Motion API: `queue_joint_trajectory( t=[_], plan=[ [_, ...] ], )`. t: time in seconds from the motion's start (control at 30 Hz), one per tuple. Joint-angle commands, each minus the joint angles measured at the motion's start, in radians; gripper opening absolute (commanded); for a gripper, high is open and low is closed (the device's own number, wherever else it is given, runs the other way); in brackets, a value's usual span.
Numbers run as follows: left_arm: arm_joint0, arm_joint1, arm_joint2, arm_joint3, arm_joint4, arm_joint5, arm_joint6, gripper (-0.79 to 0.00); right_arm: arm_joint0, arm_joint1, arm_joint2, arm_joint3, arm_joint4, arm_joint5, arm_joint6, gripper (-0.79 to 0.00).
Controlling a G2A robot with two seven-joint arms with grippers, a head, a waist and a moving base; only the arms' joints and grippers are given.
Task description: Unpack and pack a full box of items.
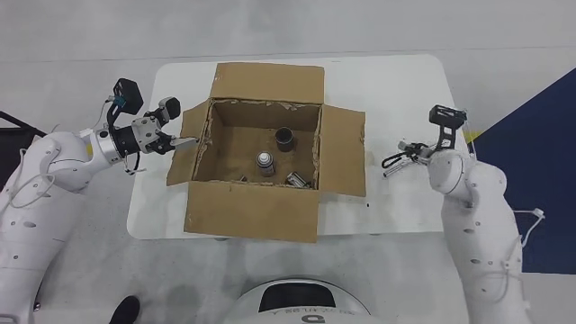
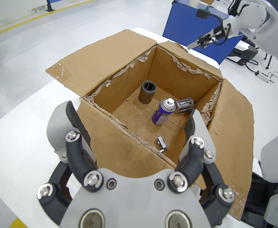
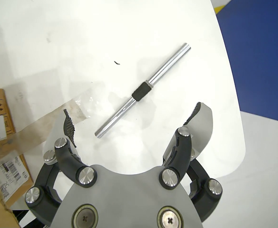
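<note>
Centrally on the white surface sits the cardboard box, all four flaps folded outward and its torn inner edges showing.

Four items rest on the box floor:
- A dark metal cylinder stands upright toward the far wall.
- A blue spray can with a white cap stands upright near the middle.
- A silvery cage-like part lies on its side just beside the can's top, toward the corner nearest the robot on the right arm's side.
- A small metal bracket lies flat near the left wall.

The left end effector hangs over the box's left flap, its fingers spread wide apart and holding nothing. They point toward the opening. Whether a fingertip touches the cardboard cannot be told.

The right end effector is over the open surface to the right of the box, well apart from the box contents. Its fingers are also spread apart and empty.

Below it a shiny metal rod with a black band around its middle lies flat on the surface. The rod's near end lies between the two spread fingers without touching either.
</note>
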Motion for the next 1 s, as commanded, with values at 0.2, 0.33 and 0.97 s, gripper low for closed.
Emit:
queue_joint_trajectory(
  t=[0.2,0.33,0.97],
  plan=[
    [0.0,0.0,0.0,0.0,0.0,0.0,0.0,0.0,0.082,-0.015,-0.027,0.106,-0.005,0.064,0.051,-0.403],
    [0.0,0.0,0.0,0.0,0.0,0.0,0.0,0.0,0.142,-0.026,-0.022,0.202,0.047,0.083,0.031,-0.4],
    [0.0,0.0,0.0,0.0,0.0,0.0,0.0,0.0,0.227,-0.044,0.043,0.38,0.062,0.081,0.033,-0.434]
  ],
)
